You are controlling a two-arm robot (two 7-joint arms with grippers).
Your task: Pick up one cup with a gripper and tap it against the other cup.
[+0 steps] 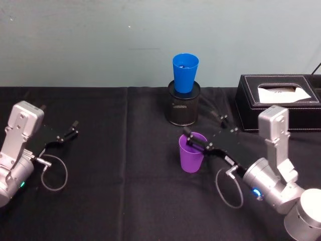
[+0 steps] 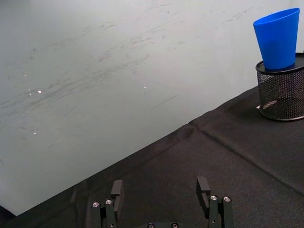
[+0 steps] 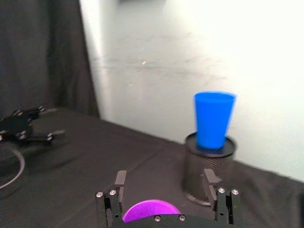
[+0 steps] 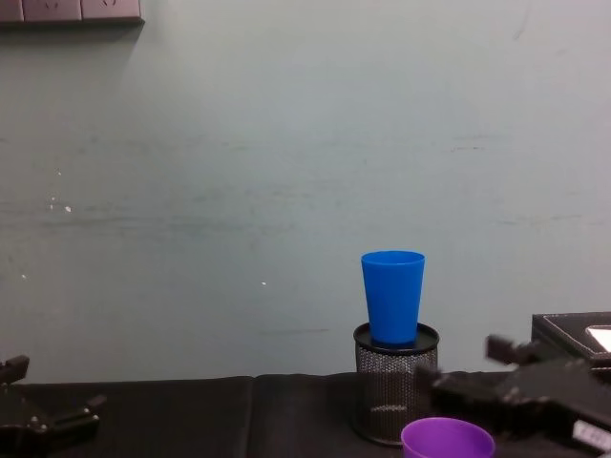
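Presently the right end effector (image 1: 191, 139) is above the purple cup's (image 1: 191, 156) rim, fingers spread, not clamped. The purple cup stands before the mesh holder (image 1: 183, 105) carrying the blue cup (image 1: 184, 73). The left end effector (image 1: 71, 131) rests open, well apart.

The taller cup (image 1: 185, 73) stands on the mesh holder (image 1: 184, 104) at the back of the tabletop (image 1: 125, 191). The wider cup (image 1: 192, 152) sits in front of it, at the right pincer (image 1: 191, 140). A box (image 1: 279, 101) lies right; the left pincer (image 1: 70, 131) far left.
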